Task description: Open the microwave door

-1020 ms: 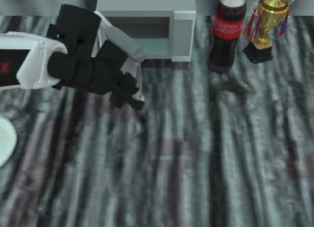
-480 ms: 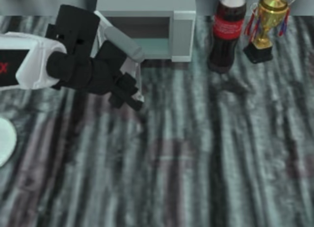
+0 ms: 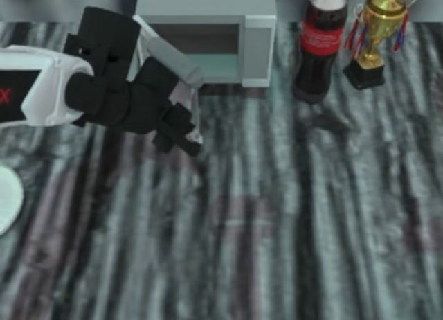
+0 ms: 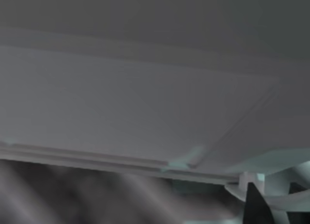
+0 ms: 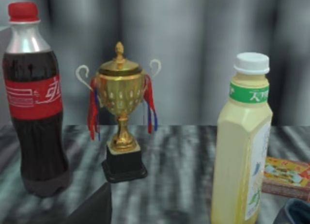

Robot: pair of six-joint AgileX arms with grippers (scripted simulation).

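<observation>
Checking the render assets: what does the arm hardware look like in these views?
Left arm: glossy white shell carrying a black panel with a red mark, then blocky matte-black wrist segments ending in a black left pincer. No cables show. The right arm appears in no view, except perhaps dark shapes edging the right wrist view.

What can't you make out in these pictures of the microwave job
- Left gripper: its fingers are hidden under the arm in the top view; the left wrist view shows only two dark tips.
- Microwave door: its lower edge is covered by the arm.
- Right gripper: out of frame in the top view.
- Yellow bottle: base cut off by the right wrist view's edge.
</observation>
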